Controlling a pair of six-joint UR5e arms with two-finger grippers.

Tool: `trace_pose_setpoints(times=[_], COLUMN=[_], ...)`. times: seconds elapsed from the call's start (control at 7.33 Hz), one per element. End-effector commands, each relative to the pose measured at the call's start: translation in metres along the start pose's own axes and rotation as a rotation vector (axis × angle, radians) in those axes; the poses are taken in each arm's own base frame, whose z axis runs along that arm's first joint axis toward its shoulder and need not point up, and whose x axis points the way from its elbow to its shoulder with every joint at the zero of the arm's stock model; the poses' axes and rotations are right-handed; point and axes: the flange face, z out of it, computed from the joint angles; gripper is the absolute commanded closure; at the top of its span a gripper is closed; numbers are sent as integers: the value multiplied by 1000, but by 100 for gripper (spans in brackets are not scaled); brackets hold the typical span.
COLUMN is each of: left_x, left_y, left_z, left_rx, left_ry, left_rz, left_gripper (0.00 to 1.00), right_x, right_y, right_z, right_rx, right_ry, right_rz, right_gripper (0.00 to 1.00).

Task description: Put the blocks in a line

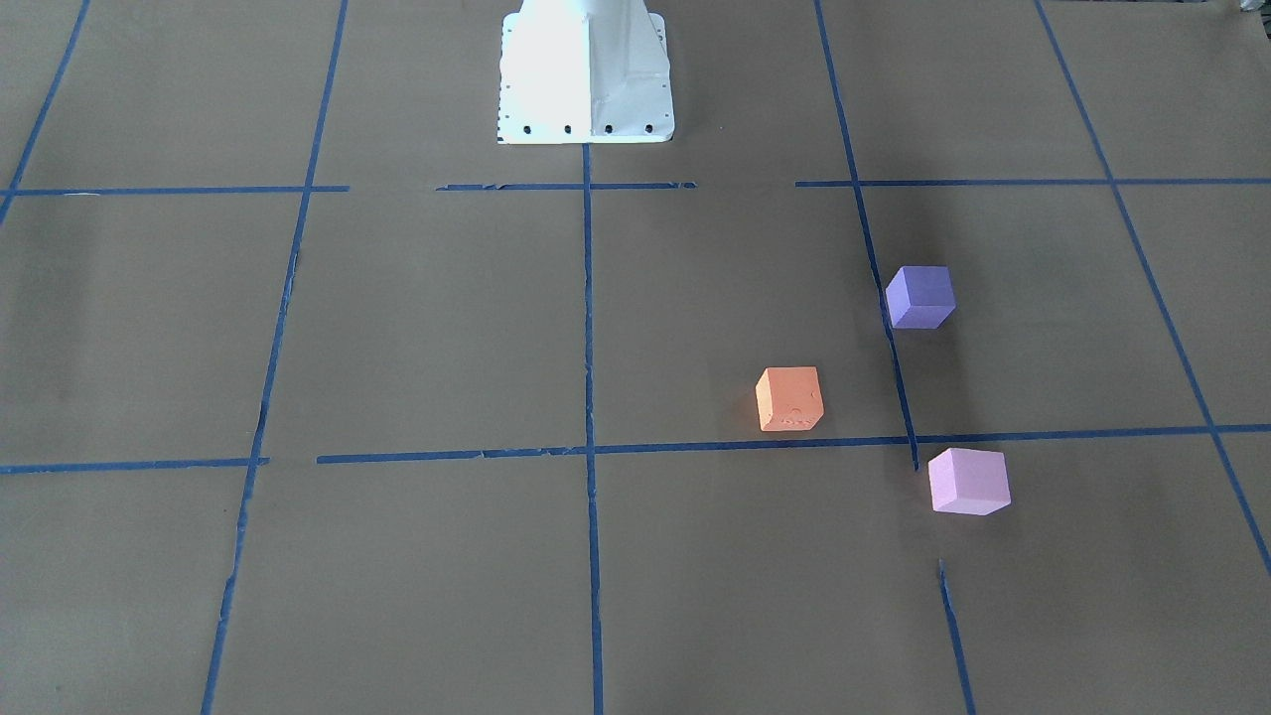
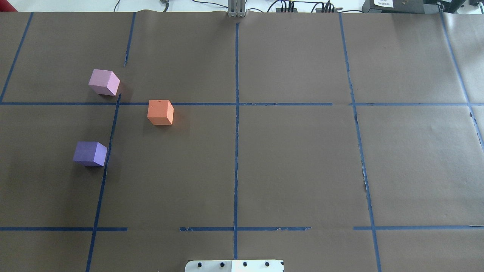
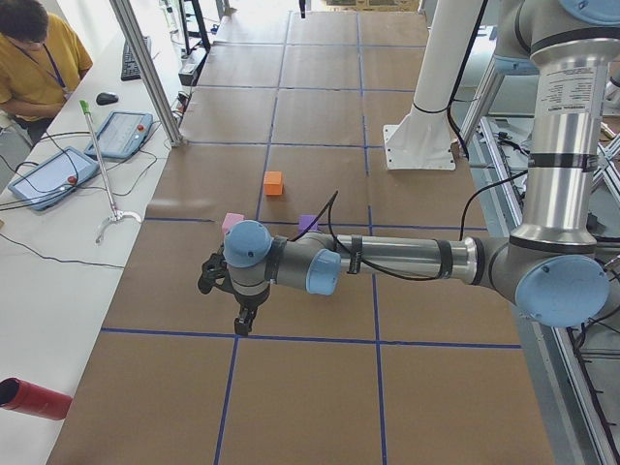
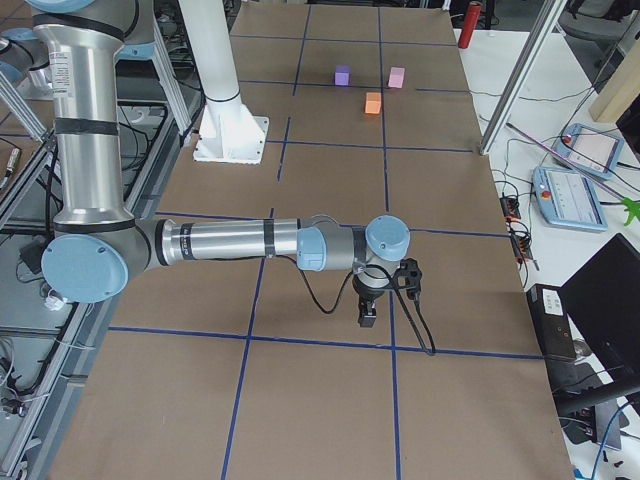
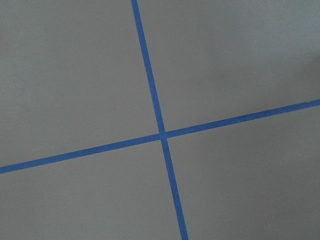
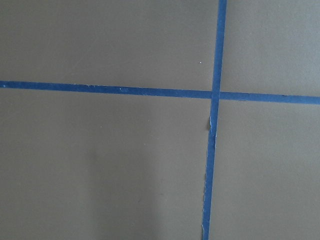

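Where brown paper covers the table (image 2: pixel 287 158), we note a grid of blue tape lines (image 2: pixel 236 151). The white robot base (image 1: pixel 584 74) is bolted at the robot's edge, on the centre line.

Left arm (image 3: pixel 407 260): stretched level and low over the table's end on the robot's left. Right arm (image 4: pixel 230 240): same pose over the opposite end. Neither shows in the overhead or front views.

Left gripper (image 3: pixel 244 322): points down above the paper, near a tape crossing and apart from the blocks, with nothing seen in it. It shows only from the side, so we cannot tell whether the fingers are spread or closed. Right gripper (image 4: pixel 367 316): also points down, well apart from the blocks at the far end; again we cannot tell its finger state. Both wrist cameras show only paper and a tape crossing.

All three blocks sit on the robot's left half, each apart from the others, in a triangle rather than a row.
- Pink-lilac block (image 2: pixel 104 82): farthest from the base, just beyond a cross line.
- Orange block (image 2: pixel 160 112): just beside that same line, on the base's side, the nearest of the three to the centre line.
- Violet block (image 2: pixel 90 153): nearest the base, right by a lengthwise line.
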Motion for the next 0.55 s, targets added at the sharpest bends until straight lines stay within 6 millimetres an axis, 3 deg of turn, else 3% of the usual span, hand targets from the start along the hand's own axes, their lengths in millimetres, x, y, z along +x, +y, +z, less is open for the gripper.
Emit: trace_pose_setpoints(times=[0.0, 0.27, 0.41], left_x=[1, 7, 27], left_y=[-1, -11, -39], left_z=[-2, -6, -24], left_rx=[4, 19, 116], left_ry=[-5, -3, -1], left_rz=[5, 18, 122], left_gripper=[0, 0, 0], right_x=[0, 0, 0], right_y=[0, 0, 0], right_z=[0, 0, 0], right_rx=[1, 0, 1], right_ry=[0, 0, 0], right_rz=[-1, 0, -1], right_gripper=[0, 0, 0])
